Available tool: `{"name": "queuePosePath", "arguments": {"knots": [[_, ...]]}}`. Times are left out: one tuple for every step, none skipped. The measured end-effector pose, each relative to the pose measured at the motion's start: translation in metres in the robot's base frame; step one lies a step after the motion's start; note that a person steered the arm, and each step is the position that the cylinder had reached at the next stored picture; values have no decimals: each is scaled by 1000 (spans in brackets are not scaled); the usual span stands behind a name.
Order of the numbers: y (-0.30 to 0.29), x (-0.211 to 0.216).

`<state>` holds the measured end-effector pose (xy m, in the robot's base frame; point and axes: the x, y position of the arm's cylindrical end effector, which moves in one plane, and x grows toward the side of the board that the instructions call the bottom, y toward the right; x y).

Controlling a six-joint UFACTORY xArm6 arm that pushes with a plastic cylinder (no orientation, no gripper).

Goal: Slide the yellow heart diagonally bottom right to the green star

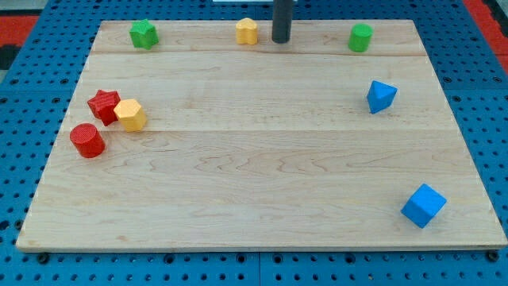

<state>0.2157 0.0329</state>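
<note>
Surveying the wooden board [262,183]: my rod has no jaws to open or shut, and my tip [281,40] sits at upper centre, just right of the yellow heart [247,31], apparently not touching. The green star [144,34] lies upper left, well apart. I judge the heart light, rigid and apt to slide or swivel; push its broad upper flank squarely.
</note>
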Motion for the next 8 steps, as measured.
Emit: {"name": "queuePosePath", "arguments": {"knots": [[-14,-12],[-65,69],[-104,103],[-30,77],[-15,-8],[-15,-23],[-33,-23],[-84,-9]]}}
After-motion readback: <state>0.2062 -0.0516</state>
